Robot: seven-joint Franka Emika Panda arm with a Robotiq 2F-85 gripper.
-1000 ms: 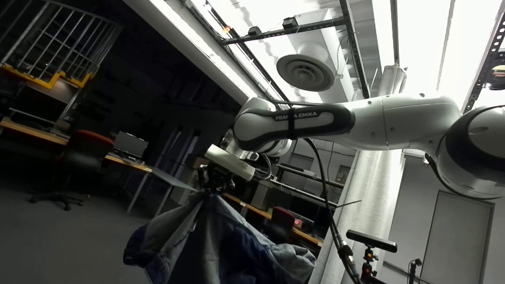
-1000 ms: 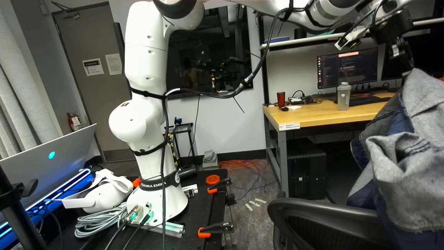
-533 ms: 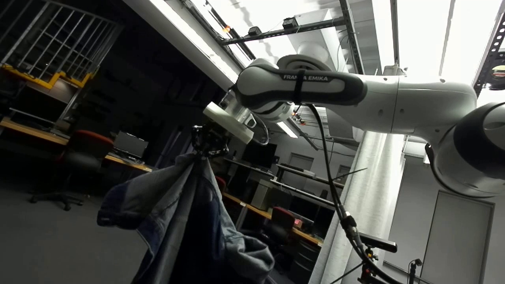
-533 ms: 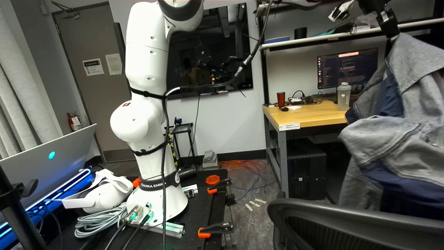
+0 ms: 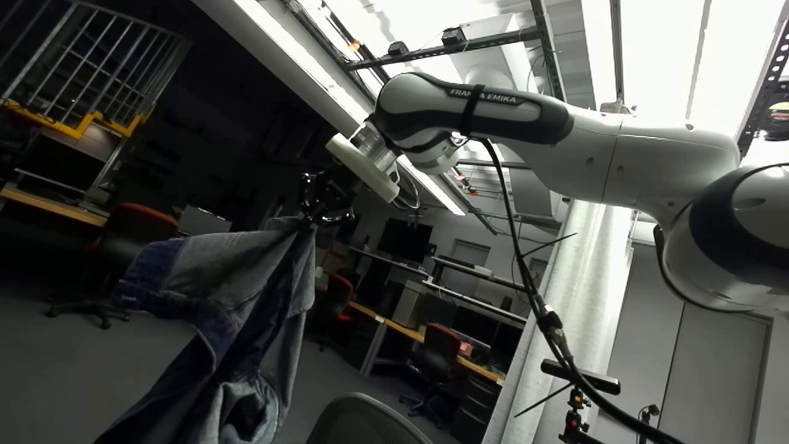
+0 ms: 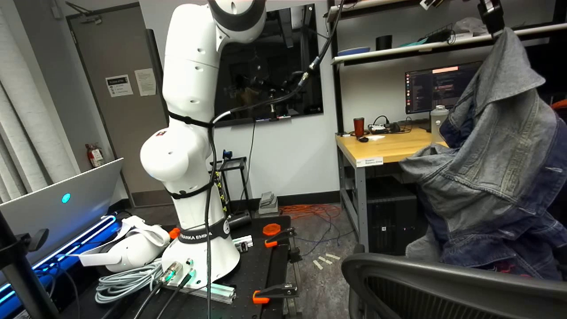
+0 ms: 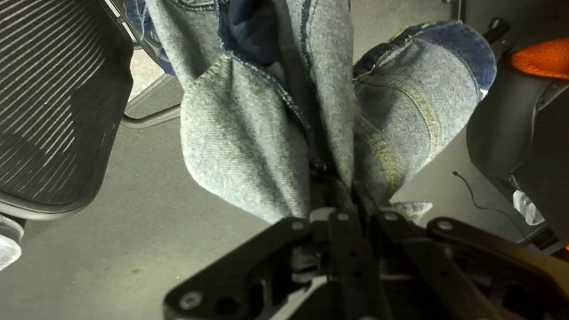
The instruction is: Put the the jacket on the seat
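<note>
Aloft, the jacket hangs in long folds from the gripper, which is clamped on a bunch of its cloth. Next to it stands a black mesh chair; in an exterior view its back hides the jacket's lower end, so I cannot tell whether they touch. Behind, the desk carries a bottle partly screened by the cloth. From the wrist, grey floor shows between the chair's rounded edge and the jacket; past a sleeve sits an orange-topped object.
</note>
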